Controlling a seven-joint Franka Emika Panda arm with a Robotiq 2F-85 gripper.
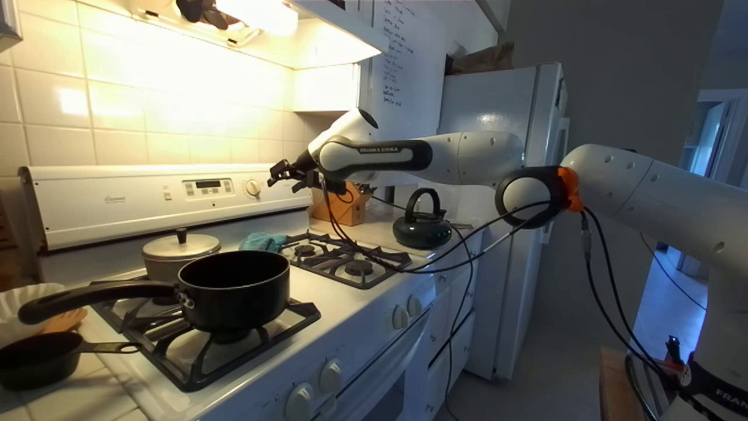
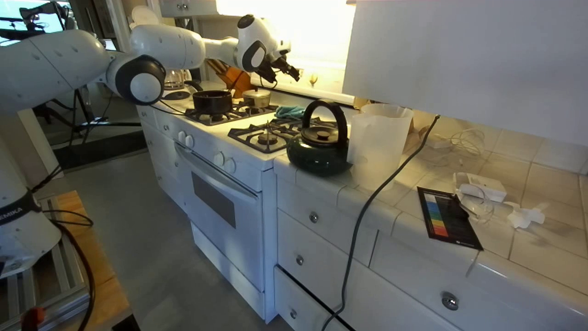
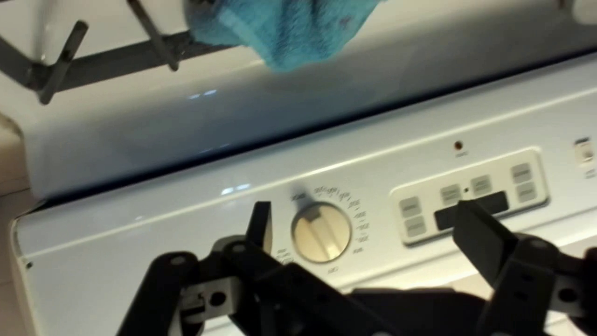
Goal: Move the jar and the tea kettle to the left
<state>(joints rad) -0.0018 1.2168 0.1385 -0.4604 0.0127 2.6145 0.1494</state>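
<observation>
Ideally, the hand (image 3: pixel 368 228), wide and empty near the stove control panel (image 1: pixel 155 204), should squarely straddle the arched handle (image 2: pixel 340 120) of the tea kettle (image 2: pixel 317 157), sparing the translucent jar (image 2: pixel 379 142) beside it on the bench (image 2: pixel 498 230).

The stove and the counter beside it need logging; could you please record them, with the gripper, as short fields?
tea kettle: on the tiled counter beside the stove, lid on
jar: translucent, upright on the tiled counter next to the tea kettle; whether they touch, cannot tell
gripper: open, holding nothing, facing the stove's control panel
black saucepan: on the front of the stove
lidded pot: metal, behind the black saucepan
teal cloth: at the back of the stove
</observation>
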